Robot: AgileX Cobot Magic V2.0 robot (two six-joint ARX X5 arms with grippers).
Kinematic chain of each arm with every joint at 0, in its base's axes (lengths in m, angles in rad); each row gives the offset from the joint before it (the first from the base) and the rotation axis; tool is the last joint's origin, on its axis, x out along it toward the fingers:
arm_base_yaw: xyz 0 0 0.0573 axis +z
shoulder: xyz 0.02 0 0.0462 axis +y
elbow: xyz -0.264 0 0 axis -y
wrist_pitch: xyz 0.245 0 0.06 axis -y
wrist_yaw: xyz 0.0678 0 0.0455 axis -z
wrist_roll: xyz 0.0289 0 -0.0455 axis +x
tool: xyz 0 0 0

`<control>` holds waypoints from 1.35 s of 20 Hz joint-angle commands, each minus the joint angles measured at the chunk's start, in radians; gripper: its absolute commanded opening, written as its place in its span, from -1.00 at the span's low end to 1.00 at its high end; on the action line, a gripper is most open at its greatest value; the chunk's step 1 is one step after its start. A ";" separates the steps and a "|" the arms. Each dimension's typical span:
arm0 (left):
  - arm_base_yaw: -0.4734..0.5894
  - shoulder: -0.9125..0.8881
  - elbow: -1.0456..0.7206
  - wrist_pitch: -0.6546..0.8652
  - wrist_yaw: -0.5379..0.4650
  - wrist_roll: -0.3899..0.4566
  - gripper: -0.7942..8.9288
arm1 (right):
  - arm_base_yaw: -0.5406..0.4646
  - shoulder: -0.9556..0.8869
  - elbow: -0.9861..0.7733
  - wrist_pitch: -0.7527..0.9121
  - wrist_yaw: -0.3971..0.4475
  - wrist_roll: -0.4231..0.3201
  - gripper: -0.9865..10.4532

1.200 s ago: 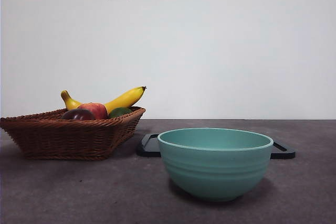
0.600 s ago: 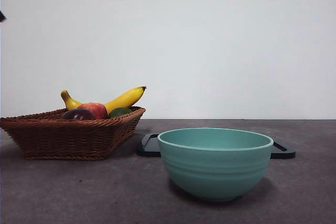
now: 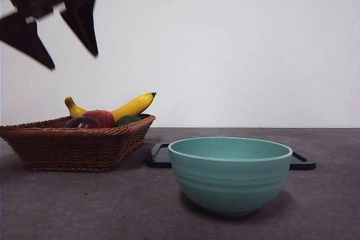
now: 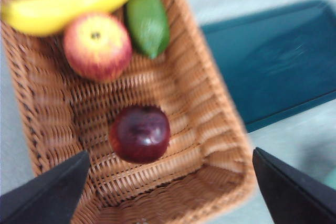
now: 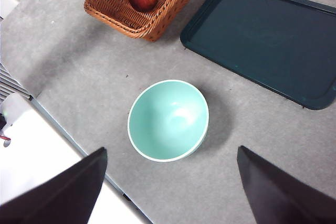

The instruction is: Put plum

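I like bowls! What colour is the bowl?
Pale turquoise green bowl, clearest in the right wrist view.

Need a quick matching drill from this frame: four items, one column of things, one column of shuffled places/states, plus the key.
Things:
1. plum
2. bowl
3. left gripper
4. tray

Places or states:
A. flat on the table beside the basket, nothing on it
B. in the basket, apart from the other fruit
C. above the basket, jaws open, holding nothing
D. on the table, empty, turquoise

Pairs: 1-B, 2-D, 3-C, 4-A
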 commanded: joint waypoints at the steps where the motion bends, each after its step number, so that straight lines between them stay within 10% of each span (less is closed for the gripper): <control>1: -0.014 0.074 0.025 0.018 -0.042 0.027 0.17 | 0.005 0.007 0.019 0.010 -0.001 0.010 -0.13; 18: -0.037 0.344 0.025 0.143 -0.105 0.031 0.16 | 0.005 0.007 0.019 0.010 -0.001 0.010 -0.14; 27: -0.039 0.351 0.027 0.129 -0.105 0.030 -0.28 | 0.005 0.007 0.019 0.010 -0.001 0.010 -0.14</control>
